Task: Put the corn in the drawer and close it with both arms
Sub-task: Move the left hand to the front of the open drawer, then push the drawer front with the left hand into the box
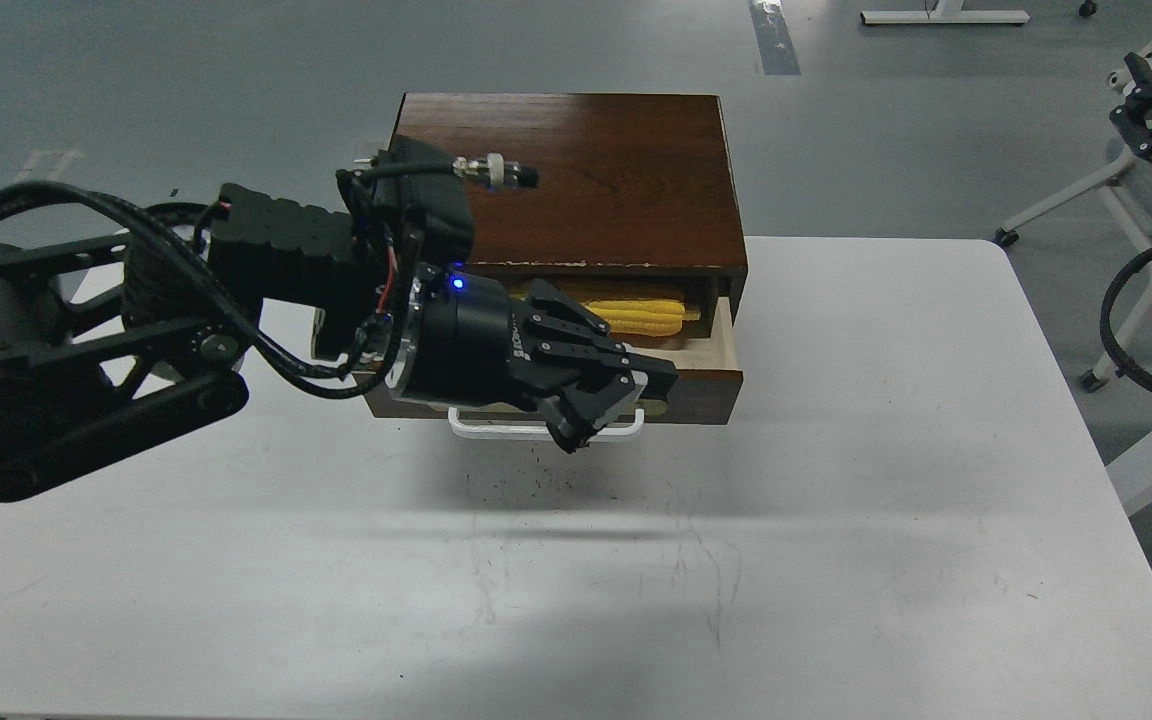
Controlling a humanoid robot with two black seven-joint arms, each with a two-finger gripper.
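The drawer point(701, 390) is pulled partly out of the dark-brown box point(576, 170) on the white table. The corn point(641, 312) lies inside it along the back, its left end hidden by my left arm. My left gripper point(604, 408) hangs right in front of the drawer's front panel, over the white bar handle point(491, 430). Its dark fingers cannot be told apart, and I cannot tell if it touches the handle. My right gripper point(1139, 108) is raised off the table at the far right edge, fingers spread, empty.
The white table point(886, 480) carries only the box. White chair or stand legs point(1126, 300) are on the floor beyond the table's right edge. A black cable point(1131, 340) loops at the right.
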